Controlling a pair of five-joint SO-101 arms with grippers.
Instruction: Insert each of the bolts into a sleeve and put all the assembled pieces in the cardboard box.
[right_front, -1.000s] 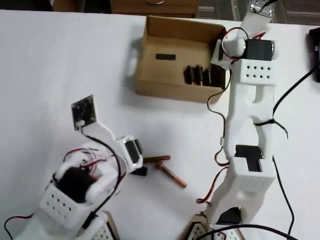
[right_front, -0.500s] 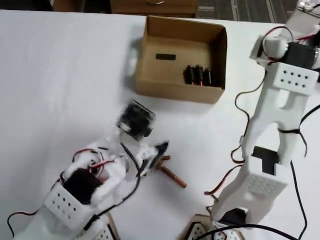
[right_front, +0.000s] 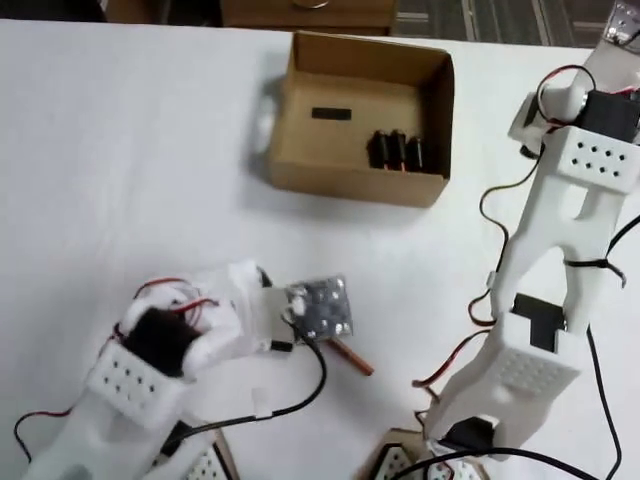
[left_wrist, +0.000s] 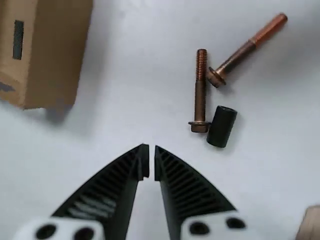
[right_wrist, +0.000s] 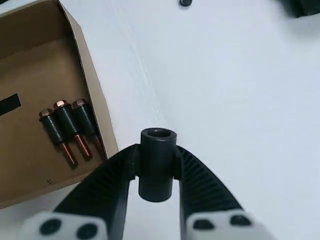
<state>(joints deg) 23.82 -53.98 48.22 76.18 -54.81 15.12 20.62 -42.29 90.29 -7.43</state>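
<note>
While the right arm has swung off the box (right_front: 345, 182) edge and out to the side, the left arm has turned its wrist round over the loose parts at the near side of the bench (right_front: 130, 150). This probably means one arm brings a sleeve while the other lines up on a bolt, with the next join not yet started.

The right fingers (right_wrist: 134, 159) are clamped on a black sleeve (right_wrist: 157, 172), upright with its bore open, over bare bench just beside the box. The left fingers (left_wrist: 146, 159) are almost closed, a thin gap between them, holding nothing, short of two bolts (left_wrist: 200, 90) and a second sleeve (left_wrist: 221, 126).

The bolts are copper-coloured with flanged heads and threaded ends, lying flat. One head sits just beside the second sleeve. Three assembled pieces (right_wrist: 65, 127) lie side by side in the box, so two are left.
</note>
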